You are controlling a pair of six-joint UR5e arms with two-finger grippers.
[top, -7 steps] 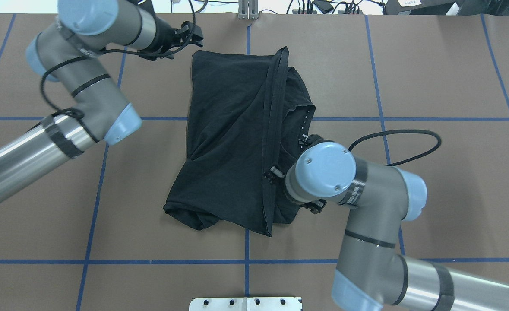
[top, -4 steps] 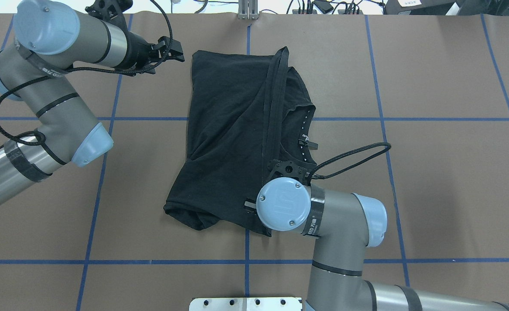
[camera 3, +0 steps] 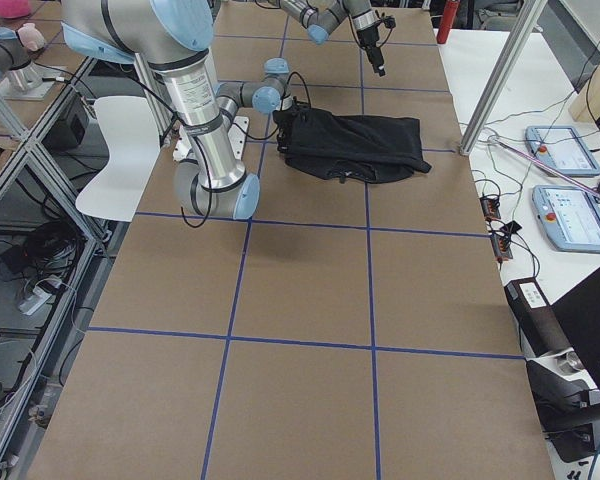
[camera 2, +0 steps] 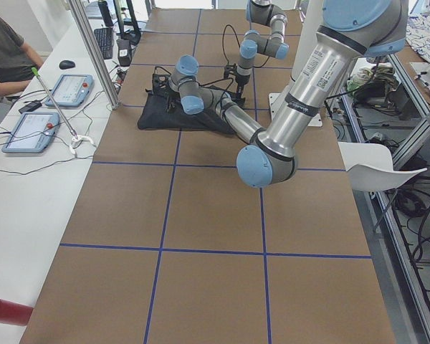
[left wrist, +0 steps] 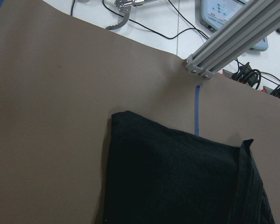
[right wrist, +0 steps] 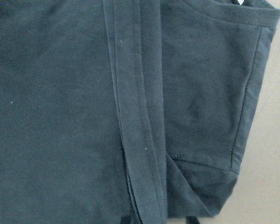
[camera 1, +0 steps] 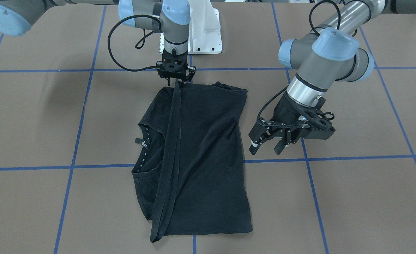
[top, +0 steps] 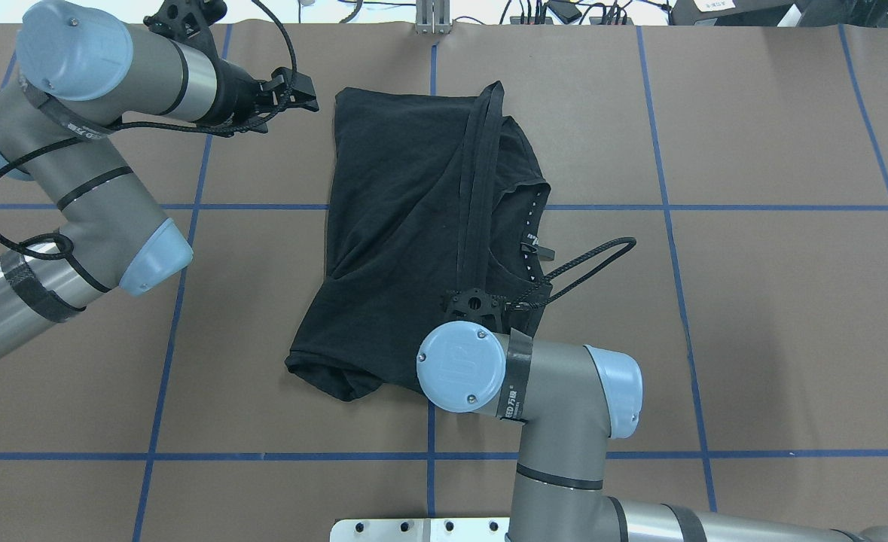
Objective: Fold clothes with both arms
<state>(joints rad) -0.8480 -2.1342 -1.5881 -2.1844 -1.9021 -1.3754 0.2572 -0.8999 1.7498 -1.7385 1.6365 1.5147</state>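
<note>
Black T-shirt (top: pixel 398 226) lies partly folded mid-table (top: pixel 752 339), plain side up, with a long hem strip (camera 1: pixel 170 148) running top to bottom of the front-facing frame and the collar (camera 1: pixel 145 141) poking out at its left. Right gripper (camera 1: pixel 176 80) sits down on the top end of that strip. Fingertips are still apart. Left gripper (camera 1: pixel 266 146) hovers just off the shirt's right edge in that frame, fingers apart, nothing in it. Looks like the grab before the next fold. To do it well, the left should drop low and pinch all layers at its corner — not just the top one — then both lift level together so the stack doesn't skew.
</note>
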